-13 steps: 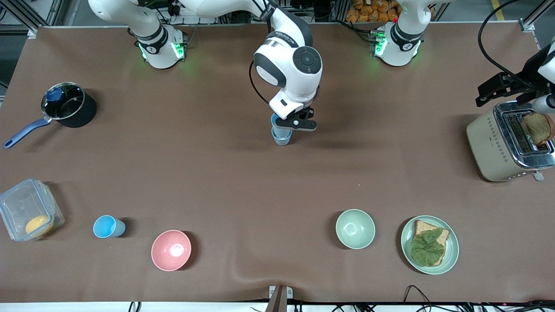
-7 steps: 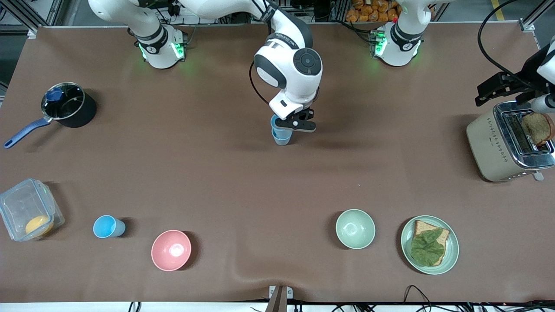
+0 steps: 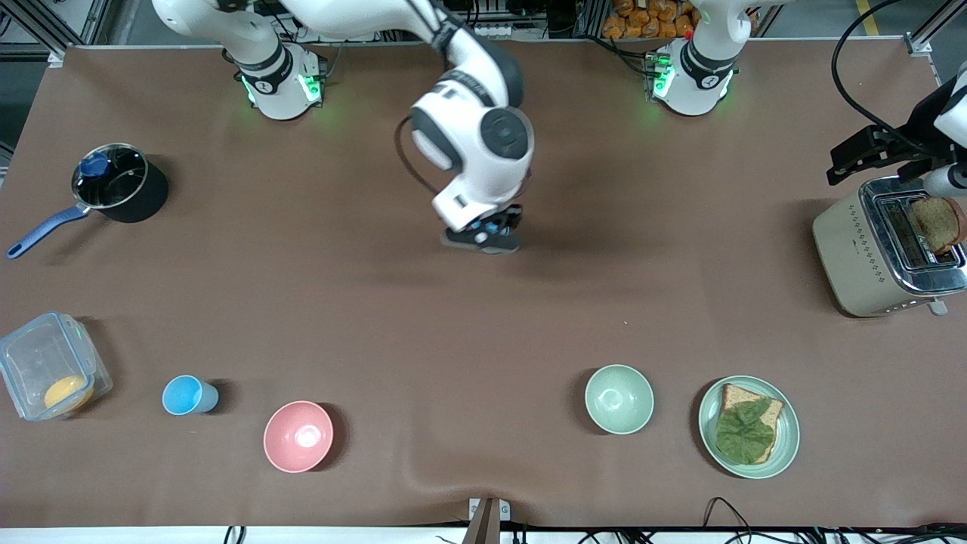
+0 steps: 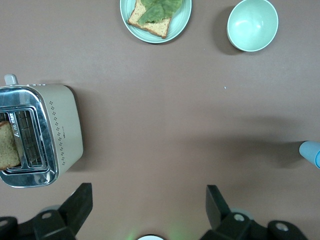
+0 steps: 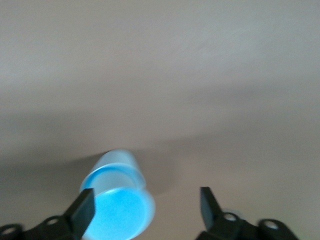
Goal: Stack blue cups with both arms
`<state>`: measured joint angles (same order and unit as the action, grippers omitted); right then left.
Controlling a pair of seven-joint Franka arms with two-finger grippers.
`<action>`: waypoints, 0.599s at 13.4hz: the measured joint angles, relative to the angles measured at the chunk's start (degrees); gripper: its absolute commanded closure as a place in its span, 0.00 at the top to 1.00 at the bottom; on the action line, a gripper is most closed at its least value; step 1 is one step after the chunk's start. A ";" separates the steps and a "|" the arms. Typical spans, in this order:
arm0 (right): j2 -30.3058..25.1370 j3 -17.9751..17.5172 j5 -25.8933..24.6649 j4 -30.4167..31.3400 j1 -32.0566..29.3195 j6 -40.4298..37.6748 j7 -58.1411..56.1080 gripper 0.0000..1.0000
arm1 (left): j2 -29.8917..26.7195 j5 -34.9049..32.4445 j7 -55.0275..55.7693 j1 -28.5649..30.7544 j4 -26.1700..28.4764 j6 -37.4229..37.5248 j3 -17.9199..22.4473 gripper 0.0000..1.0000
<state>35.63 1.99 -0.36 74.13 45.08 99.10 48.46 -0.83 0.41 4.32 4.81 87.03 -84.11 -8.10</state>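
Note:
Two blue cups [image 5: 117, 207], one nested in the other, stand on the brown table in the middle. My right gripper [image 5: 146, 195] hangs open just above them, and the stack sits close to one finger [image 5: 84, 205], not gripped. In the front view the right gripper [image 3: 482, 242] covers almost all of the stack. A third blue cup [image 3: 189, 395] stands alone near the front edge toward the right arm's end. My left gripper [image 4: 148, 189] waits open and empty above the table beside the toaster, and the stack's edge [image 4: 311, 152] shows in the left wrist view.
A toaster [image 3: 884, 249] holding a bread slice stands at the left arm's end. A dark pot [image 3: 117, 185] and a clear container [image 3: 23, 355] are at the right arm's end. A pink bowl [image 3: 298, 436], pale green bowl [image 3: 619, 398] and plate [image 3: 790, 438] with bread line the front.
My right gripper has opened and let go of the upper cup, which now rests in the lower one. The right hand has risen and swung a little toward its own end. The left arm is still.

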 measured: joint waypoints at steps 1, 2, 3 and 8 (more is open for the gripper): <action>-1.56 0.14 -0.02 -0.02 -4.02 -1.89 -5.36 1.00 | 0.00 0.00 0.00 0.00 0.00 0.00 0.00 1.00; -2.99 0.22 -0.02 -0.02 -8.47 -3.48 -11.20 1.00 | 0.00 0.00 0.00 0.01 -0.01 0.00 0.00 1.00; -4.17 0.23 0.00 0.01 -13.10 -4.90 -16.90 1.00 | 0.00 0.00 0.00 0.01 -0.01 0.01 0.01 1.00; -8.40 0.19 0.01 3.43 -30.60 -6.51 -37.08 1.00 | 0.01 0.00 0.00 0.03 -0.03 0.02 0.03 1.00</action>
<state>27.23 2.19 -0.36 77.55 14.48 92.59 11.38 -0.82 0.41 4.32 4.84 87.01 -84.08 -8.07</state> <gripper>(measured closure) 0.000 0.000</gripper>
